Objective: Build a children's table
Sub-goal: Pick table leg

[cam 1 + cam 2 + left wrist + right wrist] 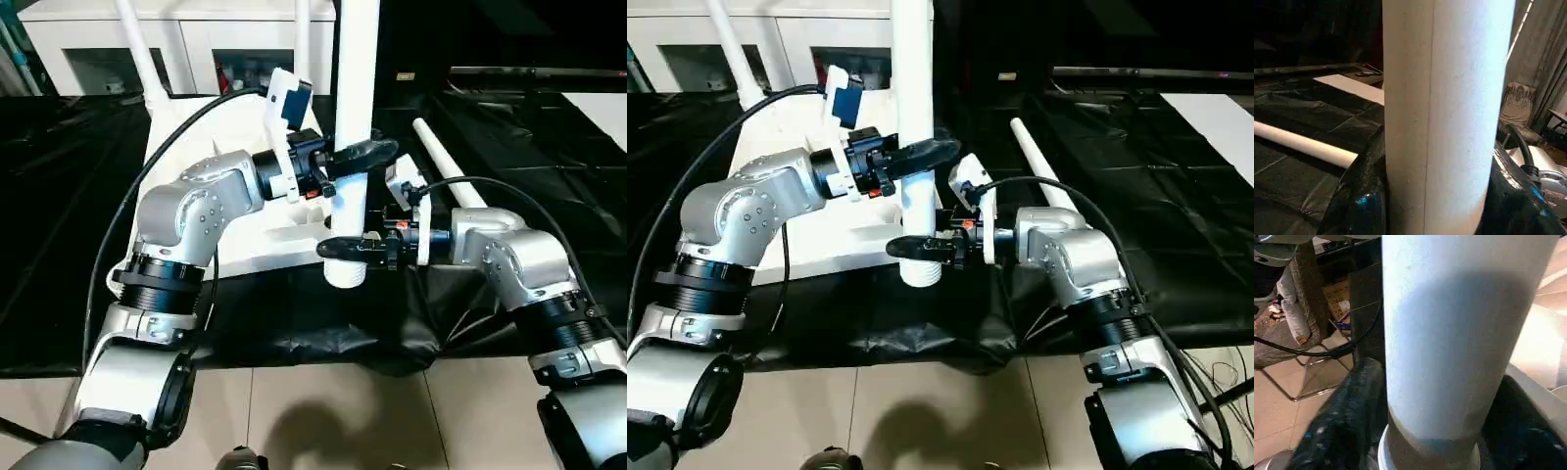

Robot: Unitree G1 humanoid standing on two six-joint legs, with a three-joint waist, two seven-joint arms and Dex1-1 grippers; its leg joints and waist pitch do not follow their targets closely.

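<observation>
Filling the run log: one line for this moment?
left gripper: shut on leg | right gripper: shut on leg, lower end | leg: upright

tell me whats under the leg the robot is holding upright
Under the held leg, its lower end hangs over the near edge of the tabletop and black sheet. Neither gripper, left or right, hides the view there.
</observation>
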